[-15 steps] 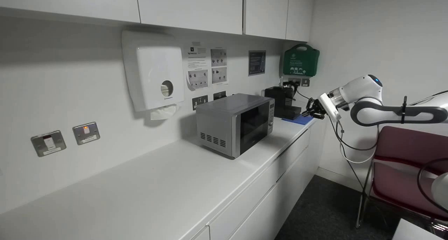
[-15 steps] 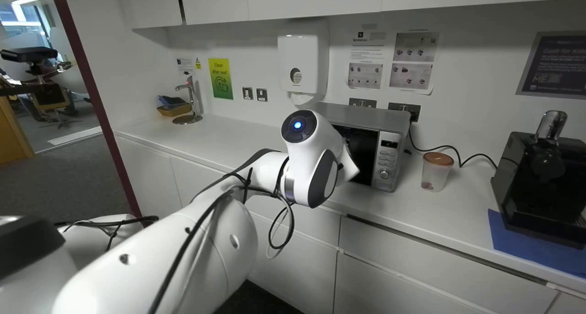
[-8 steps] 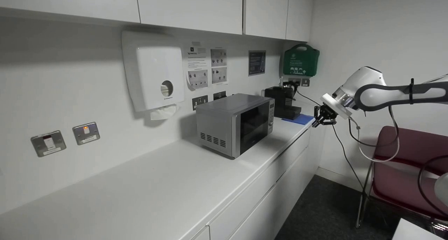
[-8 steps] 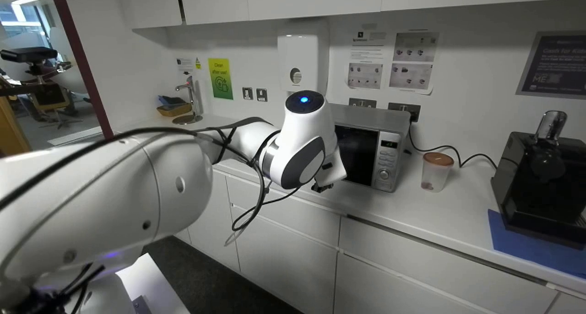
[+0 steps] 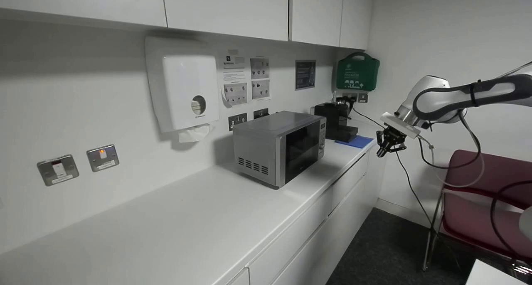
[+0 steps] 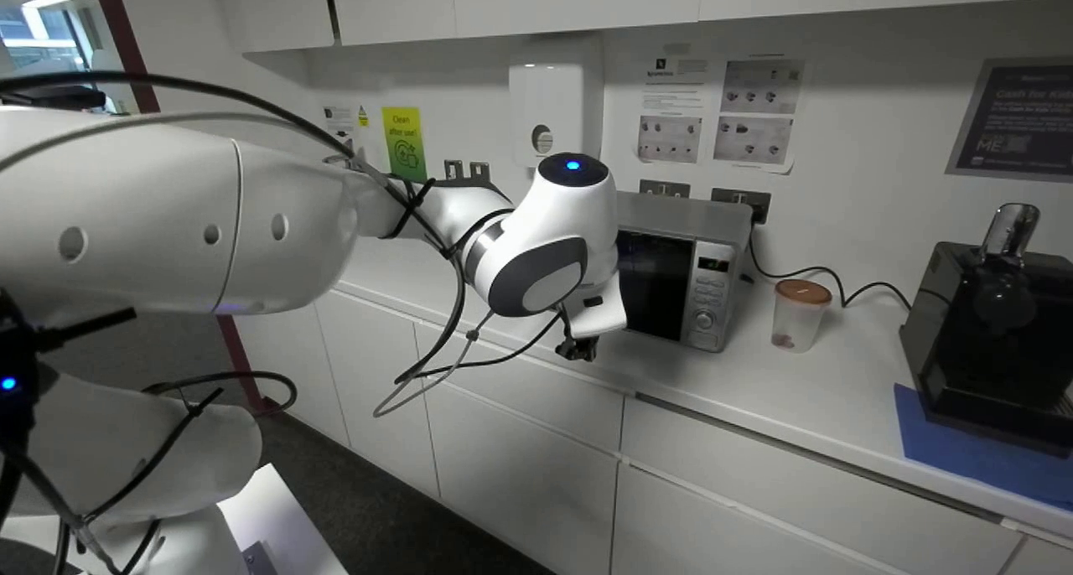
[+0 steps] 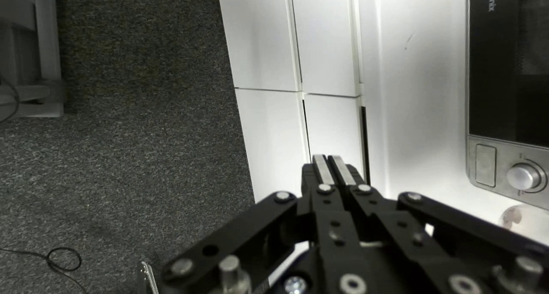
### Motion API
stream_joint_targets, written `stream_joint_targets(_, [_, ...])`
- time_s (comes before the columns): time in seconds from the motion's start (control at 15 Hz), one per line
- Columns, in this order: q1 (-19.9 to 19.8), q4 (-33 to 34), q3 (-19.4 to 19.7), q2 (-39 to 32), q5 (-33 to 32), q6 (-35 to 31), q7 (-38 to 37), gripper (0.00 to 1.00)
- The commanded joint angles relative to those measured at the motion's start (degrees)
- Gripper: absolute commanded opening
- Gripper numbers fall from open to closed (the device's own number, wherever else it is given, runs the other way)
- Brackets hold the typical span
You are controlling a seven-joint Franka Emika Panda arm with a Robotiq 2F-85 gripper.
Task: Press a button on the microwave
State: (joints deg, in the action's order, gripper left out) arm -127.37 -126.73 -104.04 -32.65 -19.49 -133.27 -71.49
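The silver-grey microwave (image 5: 258,152) stands on the white counter, its dark glass door shut. In an exterior view its control panel (image 6: 711,294) shows a small display, small buttons and a round knob. The wrist view shows the microwave's dark door (image 7: 493,84) at the right edge, with the knob (image 7: 523,176) and a wide flat button (image 7: 486,165) below it. My gripper (image 7: 328,157) is shut and empty, its fingertips together. In an exterior view the gripper (image 5: 380,153) points down in the air, apart from the microwave. It also shows partly below the wrist (image 6: 577,350).
A clear tub with a brown lid (image 6: 798,319) stands beside the microwave. Beyond it are a black coffee machine (image 6: 981,340) and a blue mat (image 6: 964,449). White cupboards (image 5: 232,11) hang above. A red chair (image 5: 486,173) stands behind the arm.
My gripper has moved back from the counter and tilted more steeply downward. The forearm has swung up and the wrist sits higher. The microwave has not moved.
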Motion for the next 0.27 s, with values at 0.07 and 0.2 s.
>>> stream_joint_targets(0.07, [-2.87, 0.14, -0.89, 6.91, 6.88, -1.37, 5.31, 0.17])
stream_joint_targets(0.2, [-2.88, 0.38, -0.83, 7.78, 6.70, -1.30, 5.17, 0.22])
